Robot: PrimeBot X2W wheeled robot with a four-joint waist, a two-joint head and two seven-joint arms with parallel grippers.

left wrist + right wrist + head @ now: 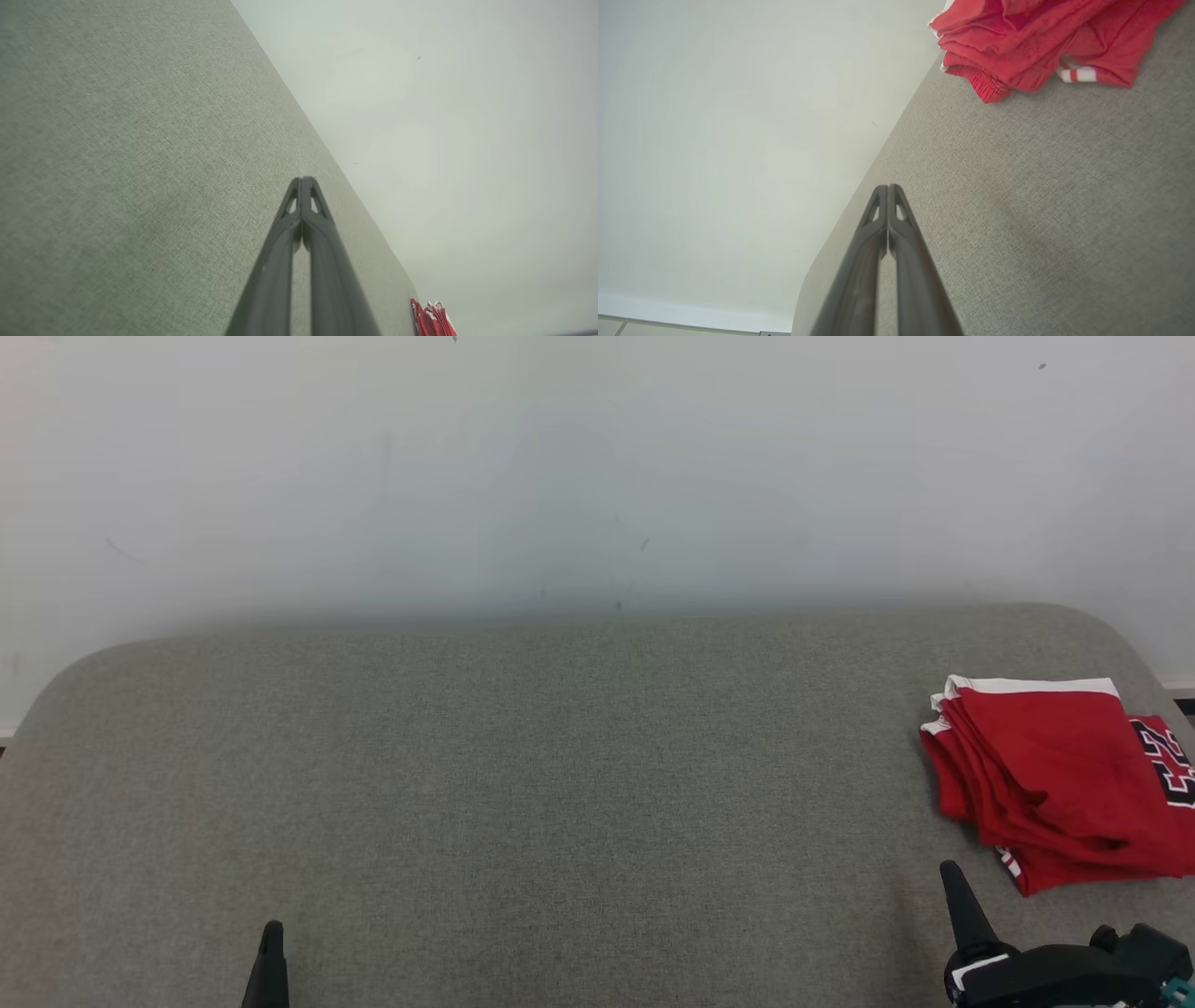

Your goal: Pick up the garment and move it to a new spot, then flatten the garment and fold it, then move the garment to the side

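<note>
Folded red garment (1055, 775) lies at right end of bench (513, 784), near right jaws, not touching. Left jaws and right jaws both pinched shut, holding nothing. Task looks nearly done. If shifting further aside, grip whole stack, keep folds together. Bench grey, woven, round-cornered. Plain pale wall (560, 457) behind.

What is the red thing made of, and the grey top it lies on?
The red garment looks like thin, soft knit cloth, probably sportswear: it lies in limp folds, with white trim and a ribbed edge. The grey surface seems covered in matte woven fabric; a fine weave grain shows up close. What lies under that cover cannot be told.
</note>
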